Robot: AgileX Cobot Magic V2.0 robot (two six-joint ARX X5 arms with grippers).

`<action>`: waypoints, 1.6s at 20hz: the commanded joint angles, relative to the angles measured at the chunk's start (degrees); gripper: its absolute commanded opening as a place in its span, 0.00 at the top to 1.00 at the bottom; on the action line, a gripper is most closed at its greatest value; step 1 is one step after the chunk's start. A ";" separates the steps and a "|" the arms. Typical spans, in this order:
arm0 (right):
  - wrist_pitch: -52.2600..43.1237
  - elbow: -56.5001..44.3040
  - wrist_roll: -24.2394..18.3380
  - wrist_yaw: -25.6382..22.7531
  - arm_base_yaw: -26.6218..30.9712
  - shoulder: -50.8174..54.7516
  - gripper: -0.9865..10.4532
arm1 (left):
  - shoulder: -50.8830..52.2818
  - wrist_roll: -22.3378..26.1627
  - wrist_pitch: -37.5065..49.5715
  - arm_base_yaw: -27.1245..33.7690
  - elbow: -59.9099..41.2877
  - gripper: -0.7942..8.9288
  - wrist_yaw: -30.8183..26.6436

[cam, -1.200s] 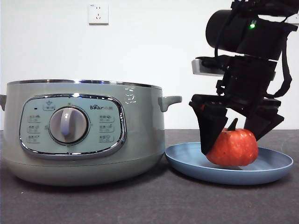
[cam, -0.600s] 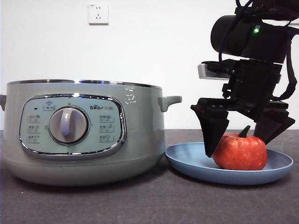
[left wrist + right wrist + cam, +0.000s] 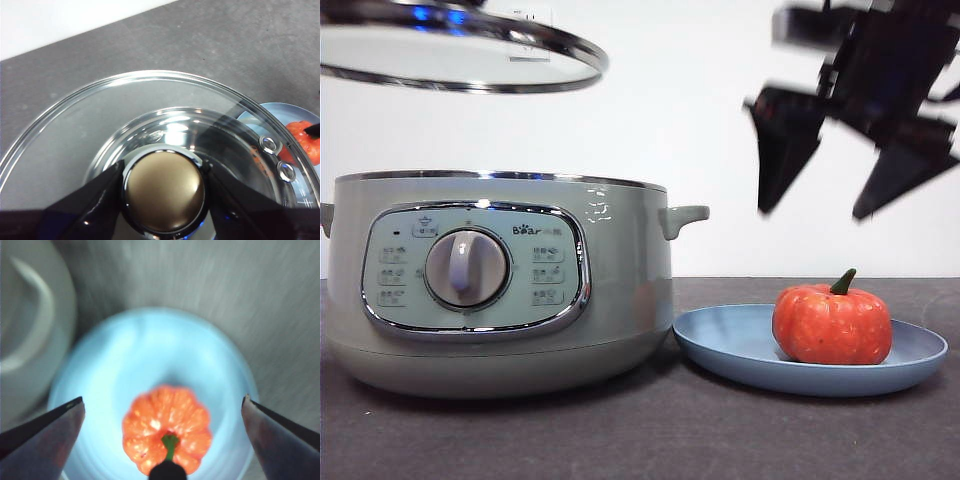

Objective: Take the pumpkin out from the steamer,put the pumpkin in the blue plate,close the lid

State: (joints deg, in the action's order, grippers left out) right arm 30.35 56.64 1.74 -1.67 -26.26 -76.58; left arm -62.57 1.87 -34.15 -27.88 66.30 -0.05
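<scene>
The orange pumpkin (image 3: 832, 324) (image 3: 166, 435) rests upright in the blue plate (image 3: 740, 345) (image 3: 150, 355), right of the sage-green steamer (image 3: 500, 280). High above it, my right gripper (image 3: 850, 180) (image 3: 162, 410) is open and empty, blurred by motion. The glass lid (image 3: 460, 55) (image 3: 75, 135) hangs in the air above the steamer's left side. My left gripper (image 3: 164, 192) is shut on the lid's round knob (image 3: 164, 190). The steamer's top is uncovered; its inside is hidden in the front view.
A white wall socket (image 3: 531, 28) shows behind the lid. The steamer's side handle (image 3: 685, 215) (image 3: 30, 320) sticks out toward the plate. Dark grey tabletop (image 3: 720, 430) lies in front of both.
My right gripper let go of the pumpkin and rose well above the plate. The pumpkin settled upright. The lid came into view at the top left, carried by my left gripper.
</scene>
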 commanded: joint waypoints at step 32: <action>-0.22 -0.22 0.35 -3.19 3.43 21.79 0.39 | -20.57 -1.31 3.39 -2.51 0.48 0.93 4.81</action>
State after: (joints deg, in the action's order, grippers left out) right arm 30.39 56.64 1.74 -4.69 -22.85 -54.85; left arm -80.99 0.45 -30.74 -29.78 67.81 3.97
